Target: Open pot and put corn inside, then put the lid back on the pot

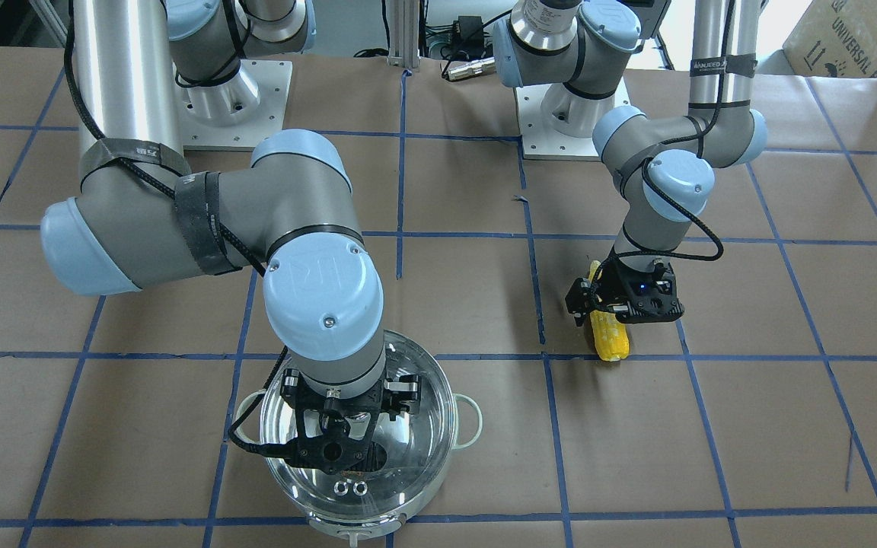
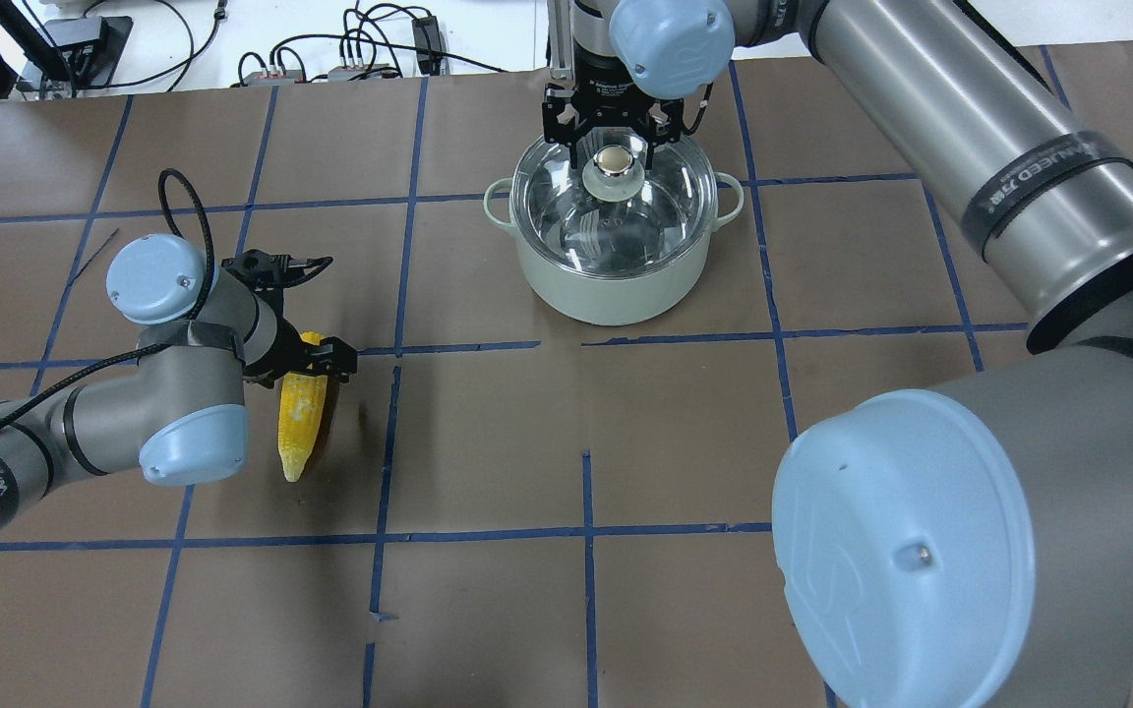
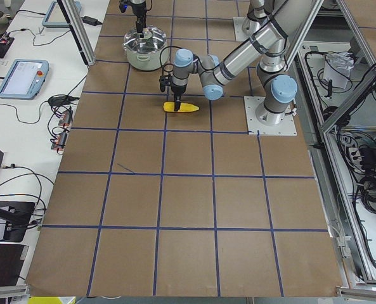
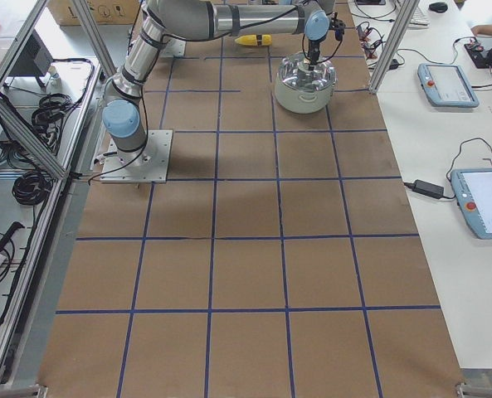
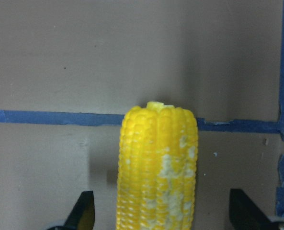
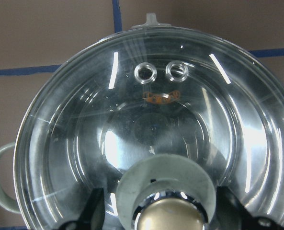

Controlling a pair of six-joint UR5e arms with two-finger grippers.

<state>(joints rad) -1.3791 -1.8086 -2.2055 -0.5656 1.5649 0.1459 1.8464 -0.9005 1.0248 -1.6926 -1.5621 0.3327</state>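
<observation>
from above, the pale green pot (image 2: 616, 290) sits on the brown worktop (image 2: 685, 433) with the clear glass lid (image 2: 566, 211) on top of it. the right gripper (image 2: 612, 153) hangs over the lid's round knob (image 2: 614, 169), with one of its jaws on each side of it. the corn (image 2: 297, 428) lies flat on the worktop, well apart from the pot, with its pointy end toward the robot. the left gripper (image 2: 306, 356) is down over the fat end of the corn. in the front view, the right gripper (image 1: 343, 438) hides the knob, and two small ring vents (image 1: 351, 487) show near the lid's rim. the corn (image 1: 607, 339) lies beside a blue tape line (image 1: 537, 304), partly under the left gripper (image 1: 606, 308). in the left side view, the corn (image 3: 182, 108) is a small yellow shape under the near arm, and the pot (image 3: 139, 58) is farther off. in the right side view, the pot (image 4: 304, 89) is under the near arm and the corn (image 4: 252, 39) lies past it. the left wrist view shows the corn (image 5: 158, 167) between two dark fingertips (image 5: 82, 213); the jaws are spread wide and do not touch it. the right wrist view shows the lid (image 6: 84, 143), the vents (image 6: 145, 73) and the knob (image 6: 165, 189); the jaws are spread on both sides of the knob with a small gap, so they do not hold it.
</observation>
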